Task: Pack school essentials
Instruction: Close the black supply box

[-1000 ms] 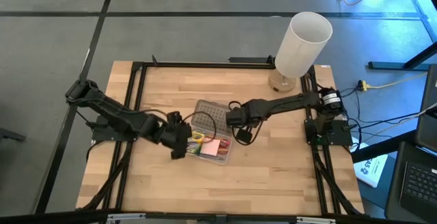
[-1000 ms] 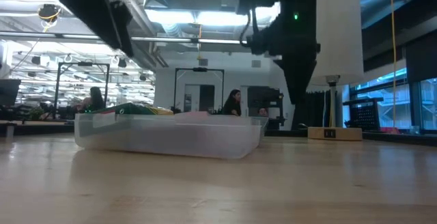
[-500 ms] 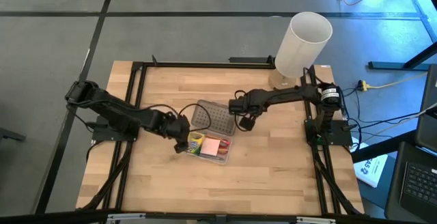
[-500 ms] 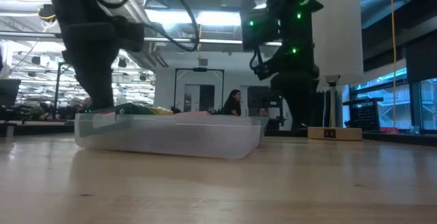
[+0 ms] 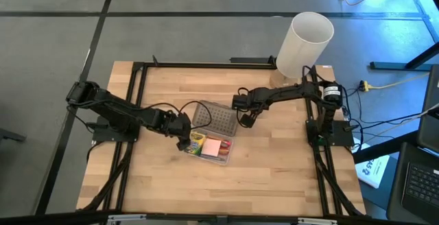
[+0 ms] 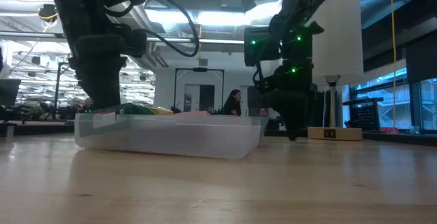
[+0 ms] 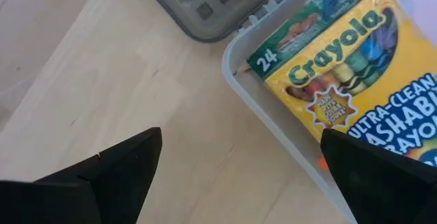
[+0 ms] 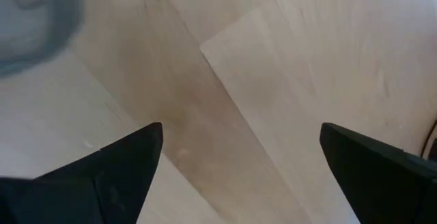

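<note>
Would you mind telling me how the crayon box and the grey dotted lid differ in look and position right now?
The crayon box is yellow and green with printed lettering, while the grey dotted lid is plain grey with a grid of dots. The crayon box lies inside the clear box, whereas the lid lies tilted against its far edge, outside the compartment. The crayon box is nearer the left claw, the lid nearer the right claw. Neither is gripped; both claws are open.
</note>
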Available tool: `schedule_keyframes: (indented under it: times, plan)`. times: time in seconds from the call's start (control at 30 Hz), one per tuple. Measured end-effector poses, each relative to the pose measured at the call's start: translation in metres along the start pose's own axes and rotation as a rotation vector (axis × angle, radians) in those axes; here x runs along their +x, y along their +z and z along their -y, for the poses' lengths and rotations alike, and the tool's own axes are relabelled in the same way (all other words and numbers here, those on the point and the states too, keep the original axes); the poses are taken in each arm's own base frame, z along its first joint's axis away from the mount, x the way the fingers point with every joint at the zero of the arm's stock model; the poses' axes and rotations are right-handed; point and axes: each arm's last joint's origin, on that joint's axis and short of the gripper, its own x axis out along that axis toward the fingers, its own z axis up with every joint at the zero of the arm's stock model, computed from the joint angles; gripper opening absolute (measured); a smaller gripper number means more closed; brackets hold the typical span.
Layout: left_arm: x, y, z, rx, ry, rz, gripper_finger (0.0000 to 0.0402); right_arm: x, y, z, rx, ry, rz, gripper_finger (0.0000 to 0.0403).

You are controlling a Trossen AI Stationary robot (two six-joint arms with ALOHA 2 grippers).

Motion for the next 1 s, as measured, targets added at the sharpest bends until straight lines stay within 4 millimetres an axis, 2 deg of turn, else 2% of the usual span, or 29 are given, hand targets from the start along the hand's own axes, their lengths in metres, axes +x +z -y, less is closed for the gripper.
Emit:
schedule_keyframes:
  times: [0.4, 0.7, 1.0]
  plan:
    - [0.004, -0.001, 0.000, -0.007, 0.026, -0.004, 0.0394, 0.010, -0.004, 0.000, -0.047, 0.043, 0.016, 0.0395]
    - [0.013, -0.003, 0.002, -0.015, 0.059, -0.038, 0.0394, 0.013, 0.005, 0.005, -0.052, 0.098, 0.058, 0.0395]
    - [0.013, -0.003, 0.001, -0.012, 0.062, -0.047, 0.0394, 0.013, 0.018, 0.000, -0.104, 0.156, 0.195, 0.0394]
